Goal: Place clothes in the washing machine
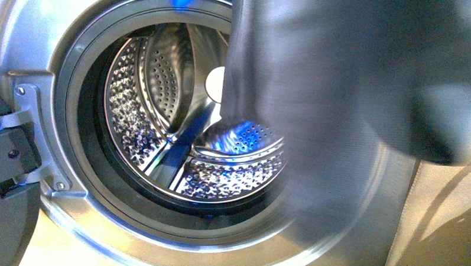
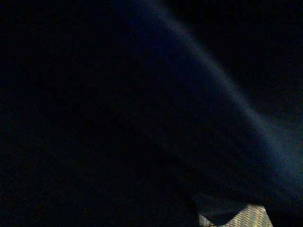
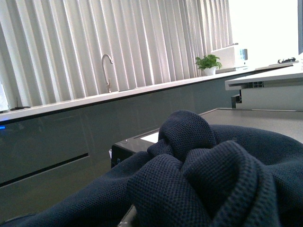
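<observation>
At the left of the front view, a large silver-grey front-loading washing machine [image 1: 47,51] stood with its round porthole open, and a metal hinge bracket [image 1: 29,125] was fixed beside the left rim. Inside the dark rubber gasket [image 1: 88,144], the perforated steel drum [image 1: 155,106] held no fabric in the part that showed.

Further right, the dark navy-grey woven garment [image 1: 338,88] hung as a long fold with its long axis near vertical. It was in front of the right part of the porthole and outside the drum, and its outline was blurred. The drum mouth therefore lay to the left of the garment and behind it. On that evidence, the coming move called for travel leftward and forward through the gasket.

The left wrist view was dark.

The right wrist view showed the garment [image 3: 213,170] bunched directly before the camera. Beyond it ran a long pale-topped bench [image 3: 142,91] carrying a curved metal tap [image 3: 108,71] and a small green potted plant [image 3: 208,62].

The garment hung in mid-air, so at least one pincer was clamped on the fabric. The left pincer did not show in any view, so whether it was clamped on the fabric could not be told. The bunching at the right wrist suggested that the right arm was the nearer one.
</observation>
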You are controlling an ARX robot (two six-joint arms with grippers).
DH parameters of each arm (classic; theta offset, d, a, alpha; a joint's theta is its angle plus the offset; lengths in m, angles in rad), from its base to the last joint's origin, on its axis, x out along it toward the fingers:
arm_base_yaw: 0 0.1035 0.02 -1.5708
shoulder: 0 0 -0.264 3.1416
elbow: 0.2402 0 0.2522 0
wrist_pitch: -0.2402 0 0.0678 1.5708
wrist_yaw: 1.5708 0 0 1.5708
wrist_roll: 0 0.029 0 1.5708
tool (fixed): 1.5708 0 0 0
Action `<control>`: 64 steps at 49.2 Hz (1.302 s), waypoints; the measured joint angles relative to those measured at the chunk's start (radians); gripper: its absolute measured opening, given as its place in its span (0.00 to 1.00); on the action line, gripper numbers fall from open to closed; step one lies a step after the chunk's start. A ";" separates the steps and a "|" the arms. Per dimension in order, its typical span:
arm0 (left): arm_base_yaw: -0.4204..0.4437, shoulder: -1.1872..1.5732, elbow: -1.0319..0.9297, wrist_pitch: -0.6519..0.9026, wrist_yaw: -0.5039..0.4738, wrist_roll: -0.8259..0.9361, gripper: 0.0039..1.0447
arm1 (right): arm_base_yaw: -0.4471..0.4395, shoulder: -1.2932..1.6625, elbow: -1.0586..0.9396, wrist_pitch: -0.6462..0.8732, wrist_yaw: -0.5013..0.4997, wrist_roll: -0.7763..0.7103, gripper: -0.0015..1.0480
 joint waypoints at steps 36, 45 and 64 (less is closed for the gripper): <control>0.040 0.150 0.085 0.114 -0.340 -0.209 0.94 | 0.000 0.000 0.000 0.000 0.003 0.000 0.07; 0.024 0.151 0.082 0.127 -0.341 -0.197 0.65 | 0.000 0.000 0.000 0.000 0.003 0.000 0.07; 0.063 0.097 -0.001 0.154 -0.341 -0.216 0.08 | 0.000 0.000 0.000 0.000 0.002 0.000 0.07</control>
